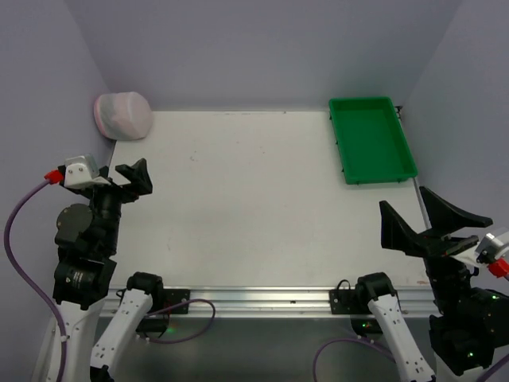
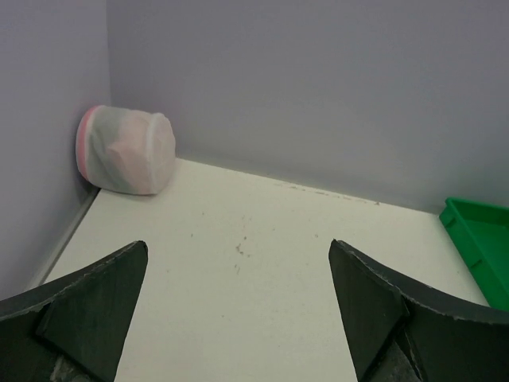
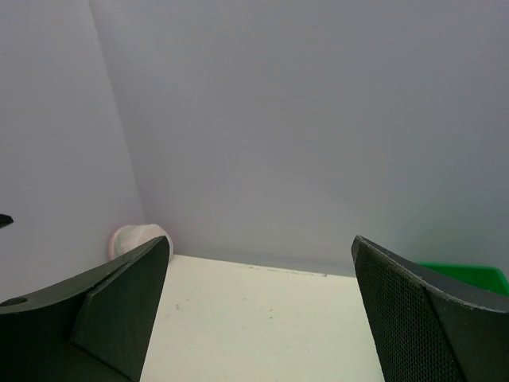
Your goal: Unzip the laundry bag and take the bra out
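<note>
at the near edge of the white counter [image 1: 254, 199], the left fingers [image 2: 95, 298] and the right fingers [image 3: 429, 318] are spread wide and hold nothing. the small round white mesh laundry bag with a pink zip rim [image 1: 123, 116] sits well apart in the far left corner, against the wall, seemingly closed. nothing looks begun: reaching, unzipping and taking out the bra all remain.

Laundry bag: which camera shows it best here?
Left wrist: the laundry bag is largest there, white mesh and pink rim clear. Top external shows it whole but smaller; right wrist catches only a distant, partly hidden bit.
</note>
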Robot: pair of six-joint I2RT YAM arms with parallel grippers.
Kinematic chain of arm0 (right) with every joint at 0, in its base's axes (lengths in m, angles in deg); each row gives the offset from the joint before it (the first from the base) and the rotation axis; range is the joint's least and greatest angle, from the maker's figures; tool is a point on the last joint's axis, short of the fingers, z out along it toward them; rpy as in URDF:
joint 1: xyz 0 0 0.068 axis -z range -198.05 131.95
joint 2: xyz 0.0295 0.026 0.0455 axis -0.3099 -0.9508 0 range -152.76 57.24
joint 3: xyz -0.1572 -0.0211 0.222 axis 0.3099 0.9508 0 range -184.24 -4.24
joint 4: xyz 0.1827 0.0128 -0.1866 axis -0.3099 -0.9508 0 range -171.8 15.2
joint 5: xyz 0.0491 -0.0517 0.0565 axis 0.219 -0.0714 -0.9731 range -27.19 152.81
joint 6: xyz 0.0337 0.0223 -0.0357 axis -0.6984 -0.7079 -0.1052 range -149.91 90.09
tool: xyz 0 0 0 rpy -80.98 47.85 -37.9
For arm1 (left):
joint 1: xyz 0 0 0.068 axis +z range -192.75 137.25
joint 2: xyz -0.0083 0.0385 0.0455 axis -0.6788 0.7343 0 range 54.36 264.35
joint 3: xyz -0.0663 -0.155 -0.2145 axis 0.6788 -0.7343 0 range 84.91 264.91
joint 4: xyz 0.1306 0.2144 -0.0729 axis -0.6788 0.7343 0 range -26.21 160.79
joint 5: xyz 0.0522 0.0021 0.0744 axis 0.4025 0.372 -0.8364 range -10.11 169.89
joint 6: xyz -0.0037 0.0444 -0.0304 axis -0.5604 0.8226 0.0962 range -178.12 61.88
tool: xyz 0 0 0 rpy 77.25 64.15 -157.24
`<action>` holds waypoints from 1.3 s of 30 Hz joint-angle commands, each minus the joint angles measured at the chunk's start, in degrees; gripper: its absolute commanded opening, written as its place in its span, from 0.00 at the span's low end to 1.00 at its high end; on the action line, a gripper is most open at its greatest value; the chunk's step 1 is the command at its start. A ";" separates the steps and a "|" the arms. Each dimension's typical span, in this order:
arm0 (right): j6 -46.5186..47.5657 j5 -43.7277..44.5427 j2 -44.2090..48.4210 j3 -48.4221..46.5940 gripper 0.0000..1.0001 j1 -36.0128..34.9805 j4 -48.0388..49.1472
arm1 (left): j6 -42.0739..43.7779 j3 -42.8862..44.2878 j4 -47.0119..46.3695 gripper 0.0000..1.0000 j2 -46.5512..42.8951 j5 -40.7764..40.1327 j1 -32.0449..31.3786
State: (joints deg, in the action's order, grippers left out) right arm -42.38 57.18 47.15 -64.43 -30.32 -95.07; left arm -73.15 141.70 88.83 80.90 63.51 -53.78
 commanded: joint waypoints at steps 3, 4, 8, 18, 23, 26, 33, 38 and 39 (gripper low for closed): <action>-2.90 -0.96 -0.81 2.17 0.99 -0.21 -1.52 | -1.41 1.74 2.65 1.00 4.12 3.46 -0.40; -3.52 -0.96 -0.81 2.52 0.99 -0.21 -1.96 | -1.58 1.74 2.74 1.00 5.26 3.81 -0.40; -6.33 -2.89 -1.69 4.72 0.99 -0.12 -3.28 | -3.69 2.35 1.77 1.00 16.13 3.55 -0.40; -9.68 -14.49 -6.52 8.76 0.99 -0.12 -4.69 | -3.96 14.64 -16.24 1.00 50.59 -2.43 4.95; -9.94 -22.73 -4.51 13.42 0.99 -0.12 -0.65 | -0.71 27.37 -17.65 1.00 68.33 -4.61 10.49; -10.38 -26.00 -3.19 16.32 0.99 -0.21 1.99 | 1.31 30.73 -19.32 1.00 75.11 -4.80 14.09; -10.12 -30.57 -5.11 19.66 0.99 -0.21 5.59 | 1.75 40.11 -23.46 0.97 89.63 0.20 20.51; -10.82 -33.75 -6.79 21.77 0.99 -0.21 8.06 | 4.39 49.71 -23.81 0.86 101.41 1.88 21.66; -10.65 -34.01 -7.40 21.77 0.99 -0.21 7.71 | 4.65 51.03 -23.98 0.82 102.73 1.97 22.10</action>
State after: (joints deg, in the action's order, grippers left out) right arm -52.17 26.93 41.71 -43.31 -30.41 -90.41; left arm -70.96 186.88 68.37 180.90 64.27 -32.14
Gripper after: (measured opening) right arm 0.986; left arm 0.849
